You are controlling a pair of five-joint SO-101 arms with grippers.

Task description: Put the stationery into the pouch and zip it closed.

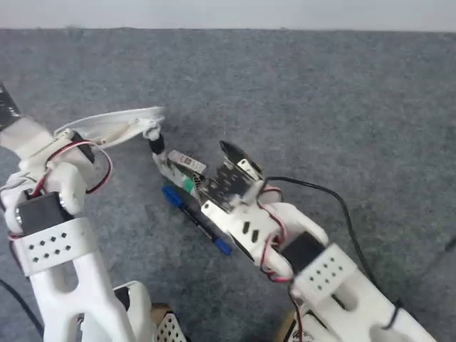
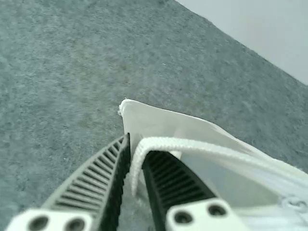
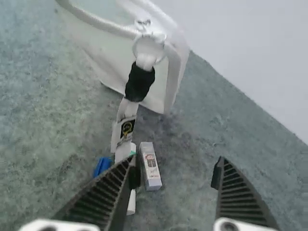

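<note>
The white pouch (image 1: pixel 114 127) is lifted off the grey mat at the left, mouth open, with my left gripper (image 2: pixel 135 161) shut on its zip edge (image 2: pixel 192 147). In the right wrist view the pouch (image 3: pixel 113 53) stands ahead. A white strap with a black band (image 3: pixel 139 82) hangs at its mouth. Below it lie a small white eraser (image 3: pixel 150 172), a blue pen (image 1: pixel 196 217) and a green-marked piece (image 1: pixel 187 184). My right gripper (image 3: pixel 171 190) hangs open just above the eraser (image 1: pixel 187 162), with nothing held.
Grey carpet-like mat (image 1: pixel 342 107) covers the table, with open room to the right and at the back. A black cable (image 1: pixel 342 206) trails from the right arm.
</note>
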